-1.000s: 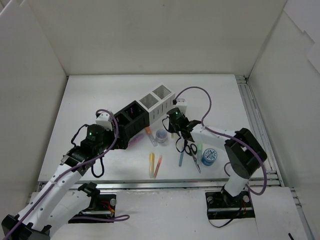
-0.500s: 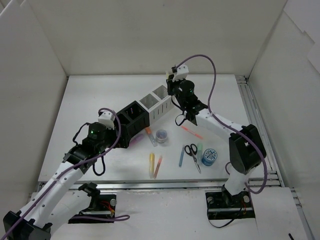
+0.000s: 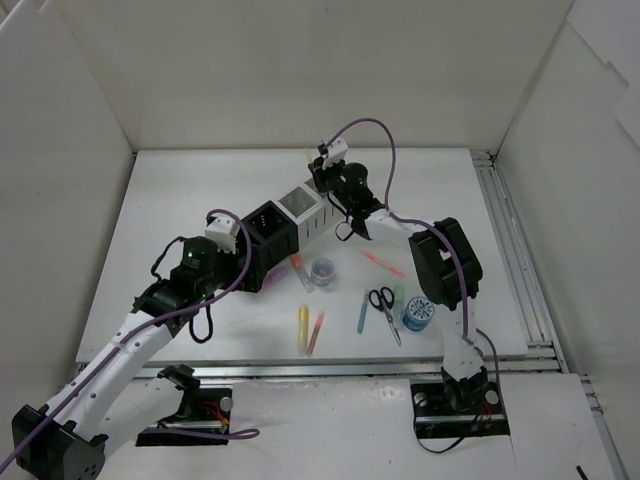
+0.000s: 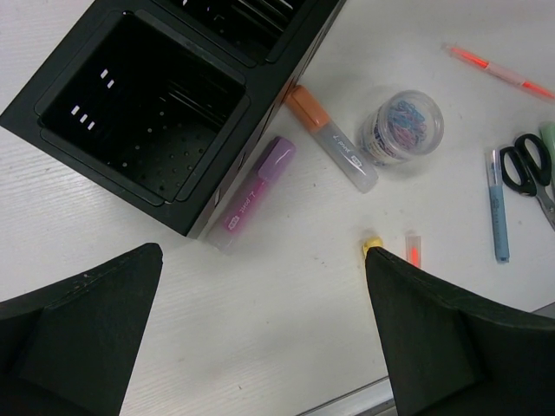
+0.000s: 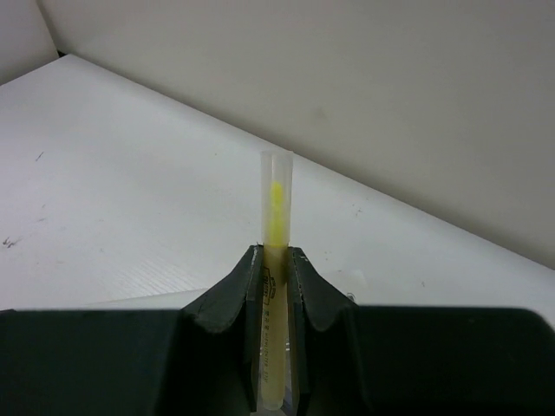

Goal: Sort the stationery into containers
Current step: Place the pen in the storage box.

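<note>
Top external view: the row of containers (image 3: pixel 268 232) is running from 7 o'clock to 1 o'clock across the tabletop (image 3: pixel 200 190).
Compartments: two black ones are showing at the 7 o'clock end, with one white opening beyond them. The right arm is covering the 1 o'clock end, so the white count is unclear.
Right claw (image 5: pixel 276 260): is clenching one yellow highlighter (image 5: pixel 276 195) at the 1 o'clock end of the row, the tip sticking out past the fingertips.
Left claw (image 4: pixel 262 256): is hanging released and spread wide, holding nothing, at the 7 o'clock end of the row.
Pens and markers lying loose: seven. The purple marker (image 4: pixel 253 192) and orange-capped marker (image 4: pixel 329 143) are lying just beside the black compartments. The other five are the yellow pen (image 3: pixel 303 328), orange pen (image 3: pixel 316 332), blue pen (image 3: pixel 362 317), pink-orange pen (image 3: pixel 383 263) and green marker.
Others: one tub of paper clips (image 4: pixel 401 128), one pair of scissors (image 3: pixel 382 302) and one blue tape roll (image 3: pixel 418 313), all lying at 5 o'clock of the row.
</note>
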